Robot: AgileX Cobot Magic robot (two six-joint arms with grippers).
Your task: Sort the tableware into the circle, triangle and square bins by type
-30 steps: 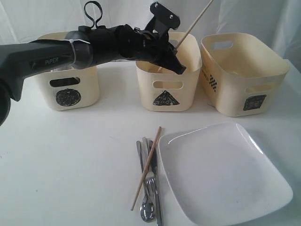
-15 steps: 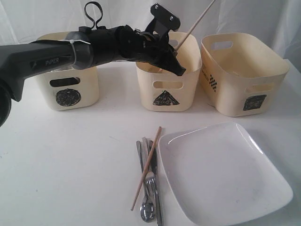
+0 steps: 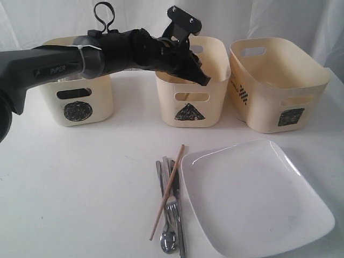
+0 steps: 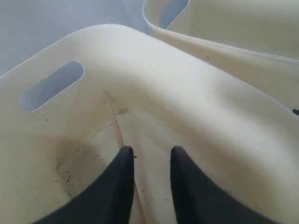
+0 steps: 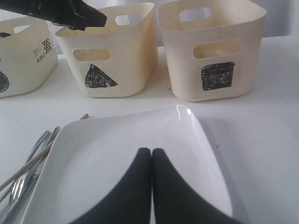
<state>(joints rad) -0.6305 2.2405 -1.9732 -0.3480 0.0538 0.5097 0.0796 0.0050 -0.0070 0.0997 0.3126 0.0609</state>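
The left gripper [image 4: 148,156], black jaws partly apart and holding nothing, hangs over the cream plastic triangle-marked bin [image 4: 154,79], a thin wooden chopstick [image 4: 117,128] lying on its floor; best rise straight clear of the rim before fetching the other wooden chopstick [image 3: 167,191].

Grey-to-black arm [image 3: 32,67] lettered PiPER, a black cable loop [image 3: 106,13], and a tapered black left gripper [image 4: 150,149].

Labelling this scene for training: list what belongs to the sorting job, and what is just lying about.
Job: circle bin, triangle bin, square bin, square plate, table chopstick, binned chopstick, steel cutlery.
Just there: table, white backdrop.
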